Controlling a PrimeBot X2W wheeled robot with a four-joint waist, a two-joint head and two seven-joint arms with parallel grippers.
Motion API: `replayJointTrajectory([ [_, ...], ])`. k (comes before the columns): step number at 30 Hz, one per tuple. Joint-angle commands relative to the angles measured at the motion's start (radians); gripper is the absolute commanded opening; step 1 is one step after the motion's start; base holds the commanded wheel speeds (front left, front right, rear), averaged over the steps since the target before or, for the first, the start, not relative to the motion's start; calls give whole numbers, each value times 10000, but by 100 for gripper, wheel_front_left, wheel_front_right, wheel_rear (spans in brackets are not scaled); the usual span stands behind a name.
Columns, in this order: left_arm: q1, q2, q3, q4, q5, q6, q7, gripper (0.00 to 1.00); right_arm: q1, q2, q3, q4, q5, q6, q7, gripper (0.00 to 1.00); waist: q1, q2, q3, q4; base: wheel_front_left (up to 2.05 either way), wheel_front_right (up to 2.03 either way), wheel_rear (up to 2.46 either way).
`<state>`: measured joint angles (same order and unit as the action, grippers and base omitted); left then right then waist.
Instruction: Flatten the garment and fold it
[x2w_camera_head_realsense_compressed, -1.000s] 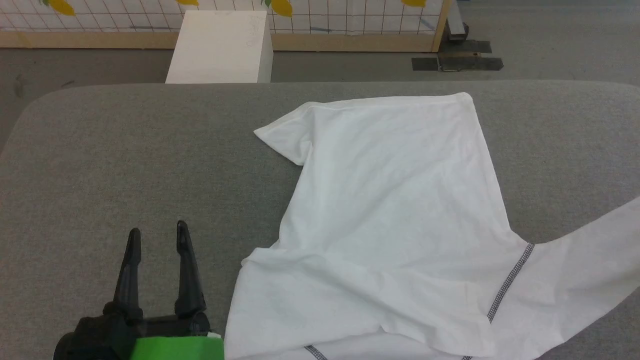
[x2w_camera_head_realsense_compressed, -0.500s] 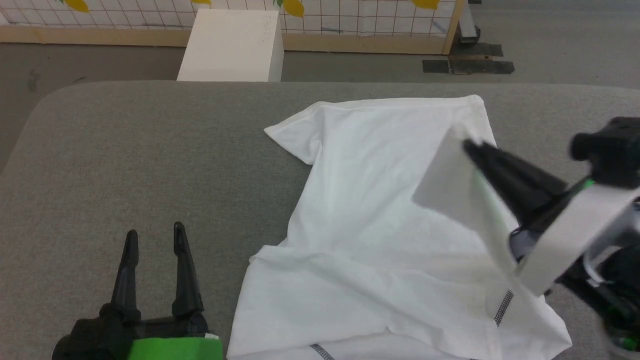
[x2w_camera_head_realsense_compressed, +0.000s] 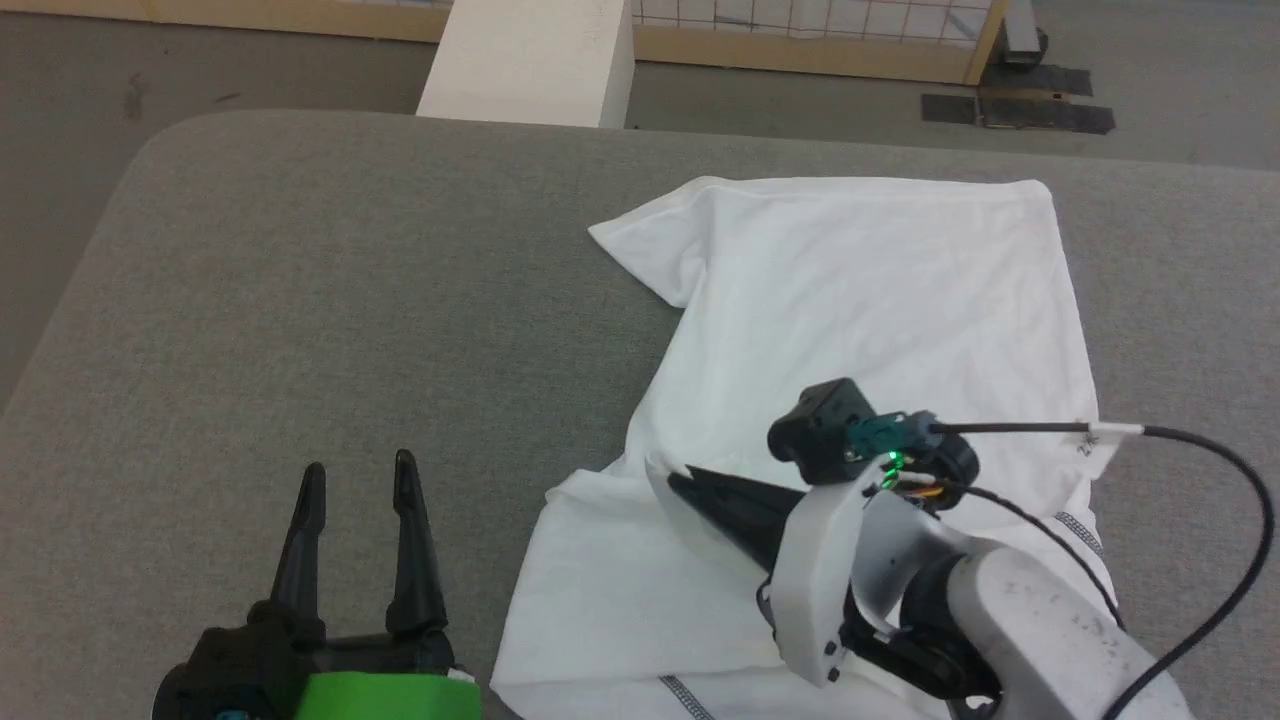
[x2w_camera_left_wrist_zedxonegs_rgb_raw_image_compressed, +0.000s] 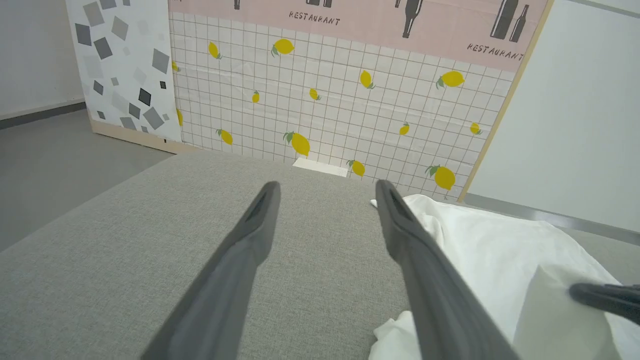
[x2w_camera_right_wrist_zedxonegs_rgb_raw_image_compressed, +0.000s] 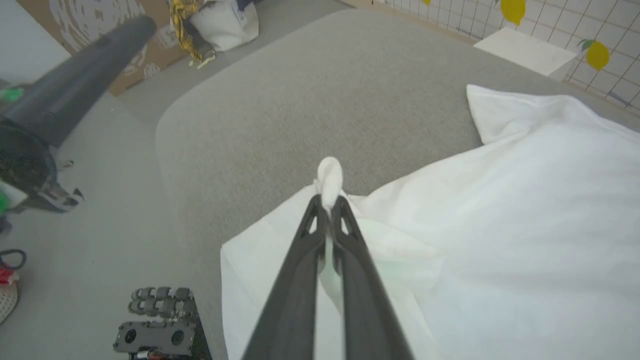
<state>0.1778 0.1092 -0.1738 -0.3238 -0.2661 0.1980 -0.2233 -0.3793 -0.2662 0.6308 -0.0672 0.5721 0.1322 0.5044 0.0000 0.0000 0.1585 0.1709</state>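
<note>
The garment (x2w_camera_head_realsense_compressed: 880, 300), a white shirt with dark stitching at its near hem, lies spread on the right half of the grey padded table (x2w_camera_head_realsense_compressed: 350, 300). My right gripper (x2w_camera_head_realsense_compressed: 672, 478) reaches over its near left part, pointing left. It is shut on a bunched bit of the sleeve, and the right wrist view shows white cloth poking out past the gripper (x2w_camera_right_wrist_zedxonegs_rgb_raw_image_compressed: 327, 200). The held sleeve drapes over the garment (x2w_camera_right_wrist_zedxonegs_rgb_raw_image_compressed: 525, 200). My left gripper (x2w_camera_head_realsense_compressed: 358, 470) rests open over bare table to the garment's left, touching nothing. In the left wrist view the left gripper (x2w_camera_left_wrist_zedxonegs_rgb_raw_image_compressed: 326, 187) has the garment (x2w_camera_left_wrist_zedxonegs_rgb_raw_image_compressed: 490, 240) on its right.
A white box (x2w_camera_head_realsense_compressed: 530, 60) stands on the floor beyond the table's far edge, before a lemon-patterned wall panel (x2w_camera_left_wrist_zedxonegs_rgb_raw_image_compressed: 350, 100). The table's left corner is rounded. On the floor past it are a black device (x2w_camera_right_wrist_zedxonegs_rgb_raw_image_compressed: 160, 325) and a cardboard box with bags.
My right arm has come in from the right, carrying the sleeve leftwards across the shirt's body to its near left part. The camera has tilted and turned. My left gripper has stayed put.
</note>
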Motion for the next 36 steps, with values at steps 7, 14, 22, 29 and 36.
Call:
replayJointTrajectory([
  [7, -243, -9, -61, 276, -61, -100, -124, 100, -421, 614, 899, 2529, -401, -15, -1363, 100, 0, 0, -50, 576, 0, 0, 0],
  [14, -74, 142, 0, 275, -65, -54, -21, 100, -685, 938, 597, 3203, -40, -15, -2172, 100, 0, 0, -406, 381, 0, 0, 0],
  [22, -28, 282, -44, 55, -44, -38, 199, 100, -187, -191, -2375, 1694, -108, -15, -2616, 100, 0, 0, -525, -285, 0, 0, 0],
  [29, -149, 324, -173, -7, 21, -57, 237, 100, 1638, -194, -6408, -330, -1210, -15, -2743, 100, 0, 0, -367, -873, 0, 0, 0],
  [36, -143, 341, -284, 219, -3, -132, 150, 100, 3829, 987, -8477, -1965, -2735, -15, -3199, 100, 0, 0, -207, -1286, 0, 0, 0],
])
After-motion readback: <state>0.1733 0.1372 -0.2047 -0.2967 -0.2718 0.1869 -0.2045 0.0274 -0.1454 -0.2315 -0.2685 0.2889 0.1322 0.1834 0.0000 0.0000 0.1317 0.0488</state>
